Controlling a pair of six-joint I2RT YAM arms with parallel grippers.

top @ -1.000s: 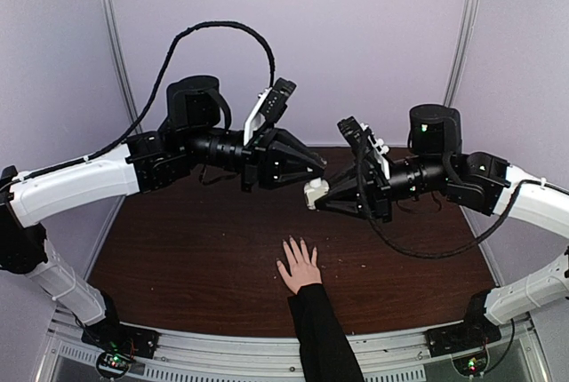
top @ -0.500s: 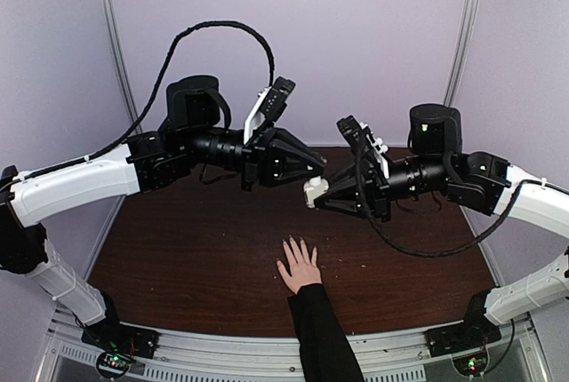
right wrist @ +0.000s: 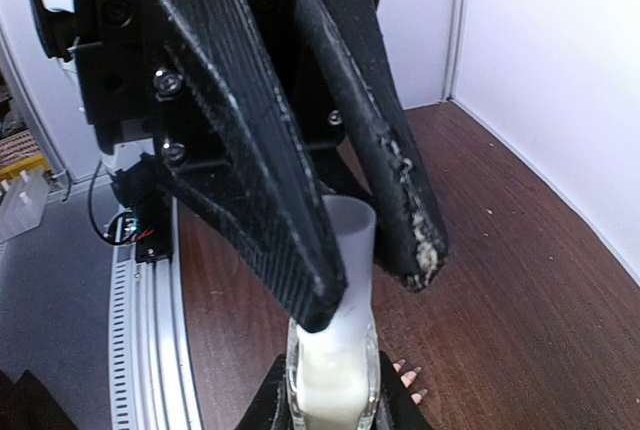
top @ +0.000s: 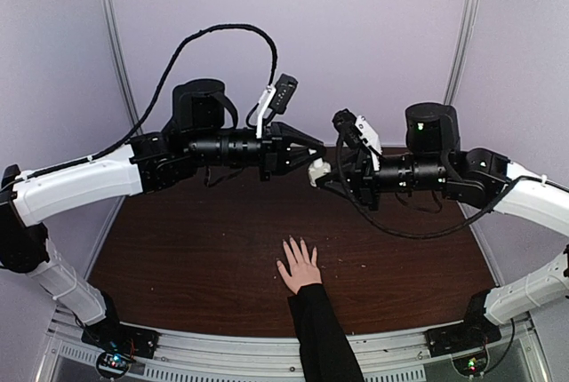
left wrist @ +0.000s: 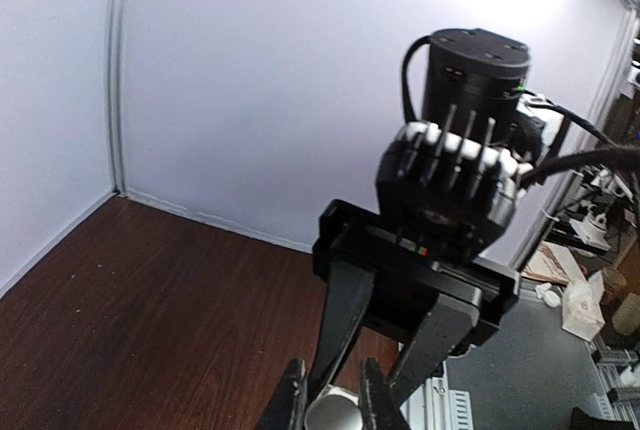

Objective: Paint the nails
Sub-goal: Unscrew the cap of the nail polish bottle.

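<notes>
A light-skinned hand (top: 300, 266) with a black sleeve lies flat on the brown table, fingers spread. Its fingertips and nails (right wrist: 410, 375) show small in the right wrist view. My right gripper (top: 325, 176) is shut on a small clear bottle (right wrist: 330, 390) of pale liquid and holds it in the air above the table. The bottle's white cap (right wrist: 350, 240) points at my left gripper (top: 311, 157). The left jaws straddle the cap (left wrist: 335, 415): one finger touches it and a thin gap shows at the other.
White walls close the table at the back and on both sides. A metal rail (top: 222, 360) runs along the near edge. Both arms meet in mid-air over the table's middle, above and behind the hand.
My left gripper has rolled its wrist and moved back, and its jaws have narrowed. My right gripper has moved the bottle back. The hand has not moved.
</notes>
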